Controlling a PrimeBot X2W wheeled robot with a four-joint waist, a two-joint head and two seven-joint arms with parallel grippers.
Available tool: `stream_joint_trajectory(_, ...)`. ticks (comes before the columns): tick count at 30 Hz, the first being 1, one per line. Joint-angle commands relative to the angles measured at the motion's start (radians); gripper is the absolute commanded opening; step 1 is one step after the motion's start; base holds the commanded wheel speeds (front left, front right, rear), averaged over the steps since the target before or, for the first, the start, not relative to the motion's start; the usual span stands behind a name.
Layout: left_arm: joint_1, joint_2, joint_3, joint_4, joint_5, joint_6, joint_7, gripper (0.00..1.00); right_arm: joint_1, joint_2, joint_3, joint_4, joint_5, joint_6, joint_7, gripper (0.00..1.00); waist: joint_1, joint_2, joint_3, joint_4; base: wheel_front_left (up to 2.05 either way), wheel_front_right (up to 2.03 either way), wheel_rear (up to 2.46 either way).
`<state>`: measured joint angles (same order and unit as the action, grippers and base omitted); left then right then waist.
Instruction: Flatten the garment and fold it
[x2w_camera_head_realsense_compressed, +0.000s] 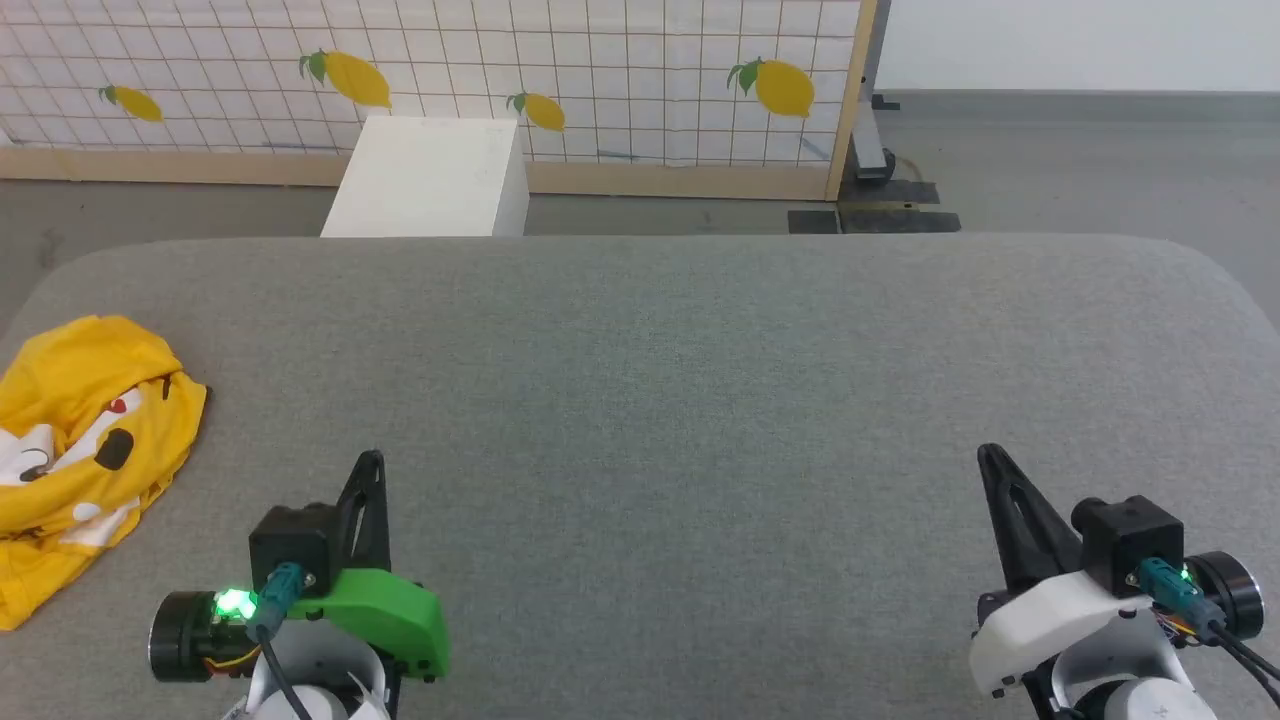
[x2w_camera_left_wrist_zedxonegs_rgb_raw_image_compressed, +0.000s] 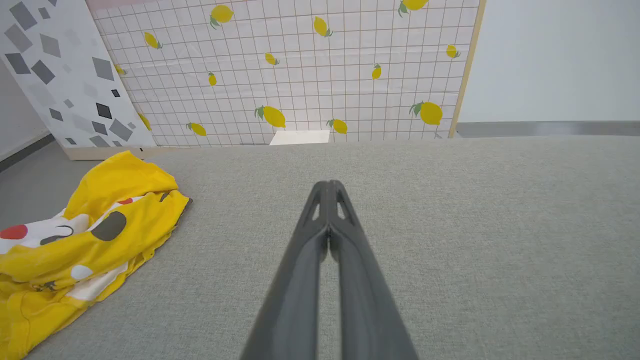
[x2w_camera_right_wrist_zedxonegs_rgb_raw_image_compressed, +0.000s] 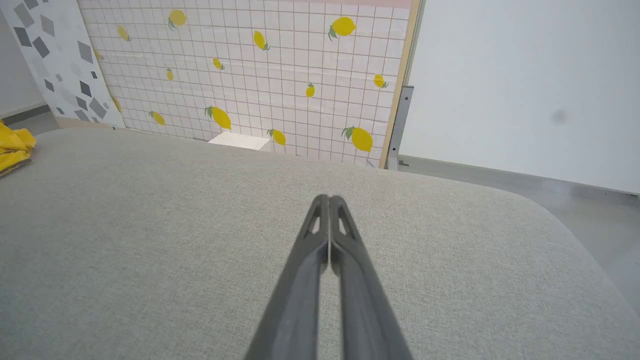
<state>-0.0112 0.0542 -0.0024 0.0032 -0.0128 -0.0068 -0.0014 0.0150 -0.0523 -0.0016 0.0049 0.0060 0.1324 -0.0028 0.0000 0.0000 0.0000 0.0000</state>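
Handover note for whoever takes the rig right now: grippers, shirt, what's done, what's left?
Left gripper: shut, empty, over the grey padded surface, apart from the shirt.
Right gripper: shut, empty, on the side far from the shirt.
Yellow T-shirt: crumpled in a heap near the surface's left edge, face print partly showing.
Done: nothing yet.
Left: grasp it, spread it flat, fold it.

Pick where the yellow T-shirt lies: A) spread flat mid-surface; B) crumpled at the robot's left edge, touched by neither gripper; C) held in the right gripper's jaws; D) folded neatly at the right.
B: the garment lies bunched at the left edge of the grey surface, apart from the left gripper and the right gripper, both with jaws shut.
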Motion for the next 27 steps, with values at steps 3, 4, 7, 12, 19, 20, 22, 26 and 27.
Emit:
stream_joint_trajectory(3, 0.011, -0.004, 0.002, -0.003, 0.013, 0.007, 0.001, 0.0, -0.015, 0.002, 0.002, -0.005, -0.006, -0.002, 0.003, 0.0, 0.0, 0.0, 0.0, 0.0, 0.0, 0.0, 0.0)
stream_joint_trajectory(4, 0.011, -0.004, 0.002, -0.003, 0.013, 0.007, 0.001, 0.0, -0.015, 0.002, 0.002, -0.005, -0.006, -0.002, 0.003, 0.0, 0.0, 0.0, 0.0, 0.0, 0.0, 0.0, 0.0)
stream_joint_trajectory(7, 0.011, -0.004, 0.002, -0.003, 0.013, 0.007, 0.001, 0.0, -0.015, 0.002, 0.002, -0.005, -0.006, -0.002, 0.003, 0.0, 0.0, 0.0, 0.0, 0.0, 0.0, 0.0, 0.0)
stream_joint_trajectory(12, 0.011, -0.004, 0.002, -0.003, 0.013, 0.007, 0.001, 0.0, -0.015, 0.002, 0.002, -0.005, -0.006, -0.002, 0.003, 0.0, 0.0, 0.0, 0.0, 0.0, 0.0, 0.0, 0.0)
stream_joint_trajectory(19, 0.011, -0.004, 0.002, -0.003, 0.013, 0.007, 0.001, 0.0, -0.015, 0.002, 0.002, -0.005, -0.006, -0.002, 0.003, 0.0, 0.0, 0.0, 0.0, 0.0, 0.0, 0.0, 0.0)
stream_joint_trajectory(20, 0.011, -0.004, 0.002, -0.003, 0.013, 0.007, 0.001, 0.0, -0.015, 0.002, 0.002, -0.005, -0.006, -0.002, 0.003, 0.0, 0.0, 0.0, 0.0, 0.0, 0.0, 0.0, 0.0)
stream_joint_trajectory(22, 0.011, -0.004, 0.002, -0.003, 0.013, 0.007, 0.001, 0.0, -0.015, 0.002, 0.002, -0.005, -0.006, -0.002, 0.003, 0.0, 0.0, 0.0, 0.0, 0.0, 0.0, 0.0, 0.0)
stream_joint_trajectory(26, 0.0, 0.0, 0.0, 0.0, 0.0, 0.0, 0.0, 1.0, 0.0, 0.0, 0.0, 0.0, 0.0, 0.0, 0.0, 1.0, 0.0, 0.0, 0.0, 0.0, 0.0, 0.0, 0.0)
stream_joint_trajectory(27, 0.0, 0.0, 0.0, 0.0, -0.001, 0.0, 0.0, 1.0, 0.0, 0.0, 0.0, 0.001, 0.0, 0.0, 0.0, 1.0, 0.0, 0.0, 0.0, 0.0, 0.0, 0.0, 0.0)
